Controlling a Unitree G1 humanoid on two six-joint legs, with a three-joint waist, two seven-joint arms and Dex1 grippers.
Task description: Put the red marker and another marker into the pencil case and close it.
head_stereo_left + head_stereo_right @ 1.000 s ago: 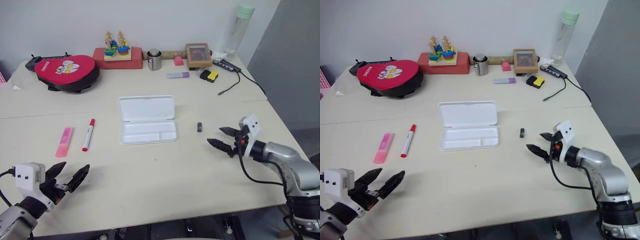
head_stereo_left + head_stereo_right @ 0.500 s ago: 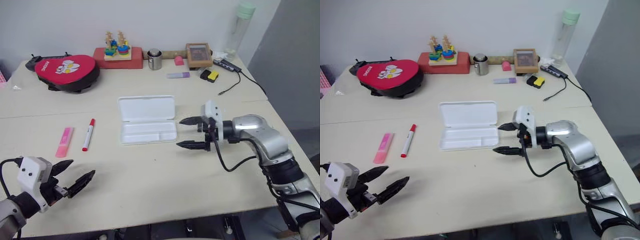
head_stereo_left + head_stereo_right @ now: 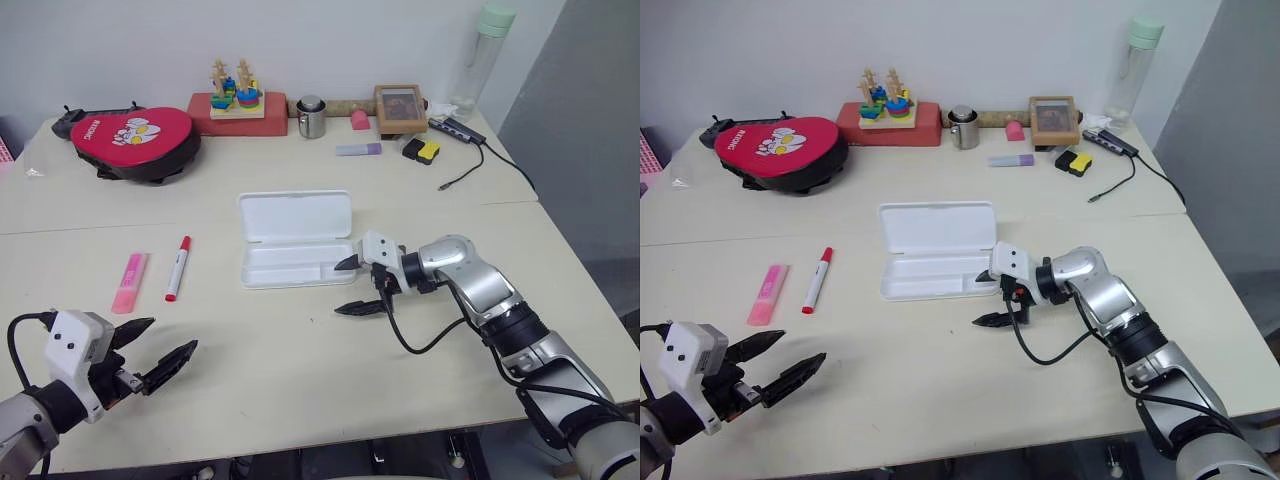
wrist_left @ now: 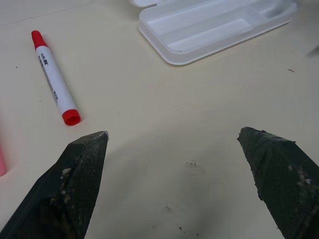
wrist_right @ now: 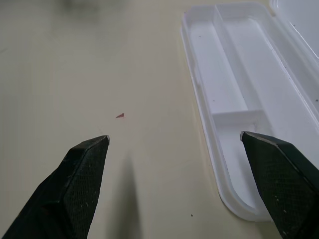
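Nothing has gone into the pencil case (image 3: pixel 295 238) yet. It lies in the middle of the worktop (image 3: pixel 300 370) with its lid folded flat behind the divided tray, and the tray's compartments are bare as far as the wrist views show. Everything is therefore left to do: both markers in, then the lid shut.

The red marker (image 3: pixel 177 268) lies to the left of the case, well apart from it, cap end away from the robot. The pink highlighter (image 3: pixel 129 283), the other marker, lies just beside the red one on its far side from the case, roughly parallel.

The right gripper (image 3: pixel 352 285) hangs at the case's front right corner, pointing left along its front edge, fingers spread wide and holding nothing; whether the upper fingertip touches the tray rim is hard to judge. The left gripper (image 3: pixel 153 352) hovers low over the worktop, nearer the robot than the two markers, fingers also wide apart and empty.

The path between markers and case is bare. Behind the case stand a red padded pouch (image 3: pixel 133 143), a stacking toy (image 3: pixel 235 90), a metal cup (image 3: pixel 310 117), a pale purple marker (image 3: pixel 357 150), a picture frame (image 3: pixel 398 107) and a bottle (image 3: pixel 478 55); none stands in the way.
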